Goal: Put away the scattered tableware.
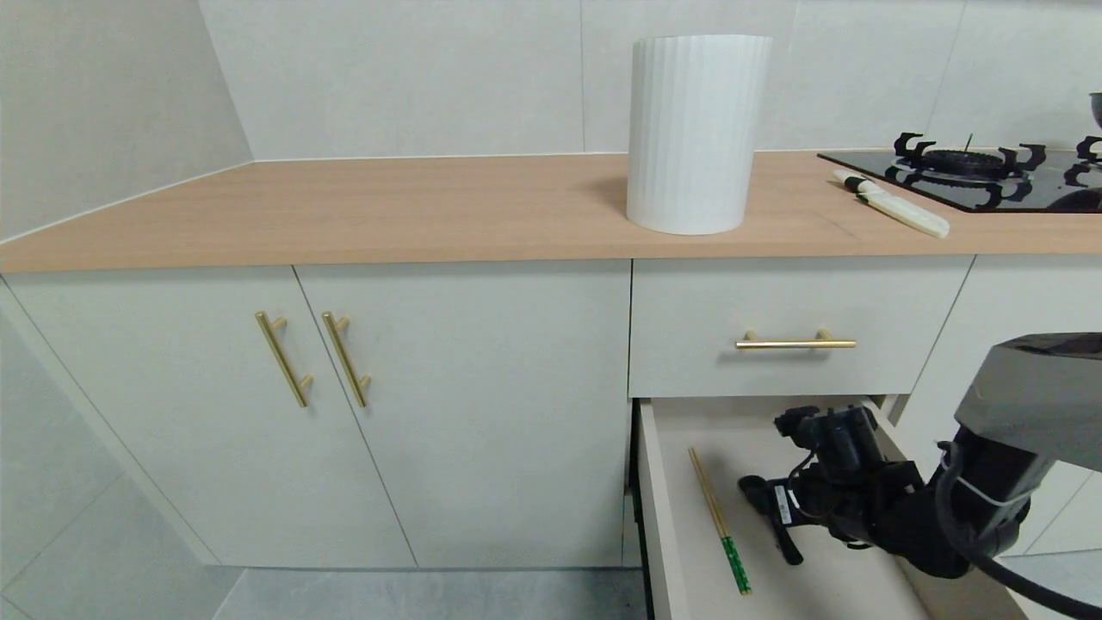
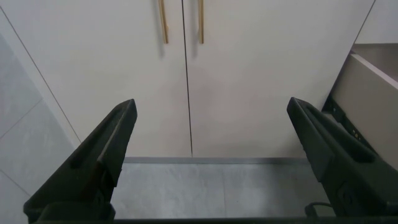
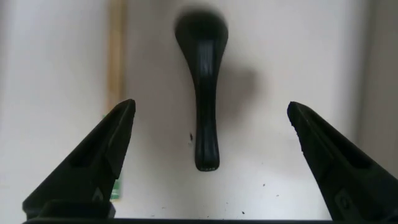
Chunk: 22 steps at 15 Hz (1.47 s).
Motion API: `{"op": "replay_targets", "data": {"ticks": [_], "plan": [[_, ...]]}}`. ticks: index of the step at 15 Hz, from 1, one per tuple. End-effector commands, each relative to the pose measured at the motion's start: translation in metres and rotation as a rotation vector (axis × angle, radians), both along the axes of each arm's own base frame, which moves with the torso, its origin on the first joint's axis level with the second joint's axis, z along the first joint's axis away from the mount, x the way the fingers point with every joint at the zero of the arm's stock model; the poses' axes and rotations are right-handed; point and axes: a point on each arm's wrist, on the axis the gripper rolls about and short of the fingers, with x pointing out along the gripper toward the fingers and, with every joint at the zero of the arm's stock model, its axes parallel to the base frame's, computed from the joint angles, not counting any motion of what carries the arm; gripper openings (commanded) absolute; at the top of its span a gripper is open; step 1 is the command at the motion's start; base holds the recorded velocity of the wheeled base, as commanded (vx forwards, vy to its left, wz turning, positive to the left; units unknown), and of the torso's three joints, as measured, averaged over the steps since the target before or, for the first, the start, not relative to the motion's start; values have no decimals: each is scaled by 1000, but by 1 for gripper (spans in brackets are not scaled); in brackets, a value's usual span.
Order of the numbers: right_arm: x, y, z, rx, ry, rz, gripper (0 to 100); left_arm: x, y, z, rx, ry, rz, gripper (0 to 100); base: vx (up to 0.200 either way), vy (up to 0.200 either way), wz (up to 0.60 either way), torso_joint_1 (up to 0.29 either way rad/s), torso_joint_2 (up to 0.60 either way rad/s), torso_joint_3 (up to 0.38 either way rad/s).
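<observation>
Right gripper released, spread wide above the open pale drawer, lower right of the head view. Black plastic spoon lies on the drawer floor, centred between the jaws. Its long axis is parallel to the green-tipped bamboo chopsticks beside it. Left gripper open, idle.

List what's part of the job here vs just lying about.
Job: chopsticks and black spoon, both lying in the open drawer; knife on the counter, probably not yet stowed.
Lying about: white canister, stove.
</observation>
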Motion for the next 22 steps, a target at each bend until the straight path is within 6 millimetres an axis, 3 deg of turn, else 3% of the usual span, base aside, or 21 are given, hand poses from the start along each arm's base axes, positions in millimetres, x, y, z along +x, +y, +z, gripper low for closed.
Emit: {"op": "replay_targets", "data": {"ticks": [1,4,8,12,20,22], "plan": [[-10,-1,50,69,-137,-20,100,0,0,0,0,0,0,100,0,0,0,0,0,0],[-35,-10,89,83,-154,11,100,0,0,0,0,0,0,100,0,0,0,0,0,0],[-65,-18,113,75,-36,124,100,0,0,0,0,0,2,100,0,0,0,0,0,0],[-85,-25,121,-4,25,185,100,0,0,0,0,0,2,100,0,0,0,0,0,0],[-118,-31,144,-69,-12,277,100,0,0,0,1,1,0,100,0,0,0,0,0,0],[-121,-31,142,-89,-4,295,100,0,0,0,1,0,0,100,-200,0,0,0,2,2]]}}
